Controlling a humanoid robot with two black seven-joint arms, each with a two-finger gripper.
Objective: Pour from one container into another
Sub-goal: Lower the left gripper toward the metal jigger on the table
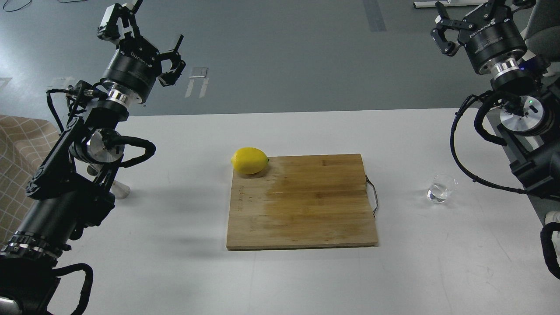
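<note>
The clear glass cup (441,189) stands upright on the white table, right of the cutting board, with a little clear liquid in it. Under my left arm a small pale, cone-shaped piece (120,189) shows on the table; it looks like the steel jigger, mostly hidden by the arm. My left gripper (146,40) is raised high at the far left, open and empty, well above and behind that piece. At the top right corner my right gripper (477,17) is also held high, open and empty, far above the cup and partly cut off by the frame.
A wooden cutting board (302,205) with a wire handle lies in the middle of the table (175,271). A yellow lemon (250,160) sits at its far left corner. A checked cloth (17,148) lies beyond the table's left edge.
</note>
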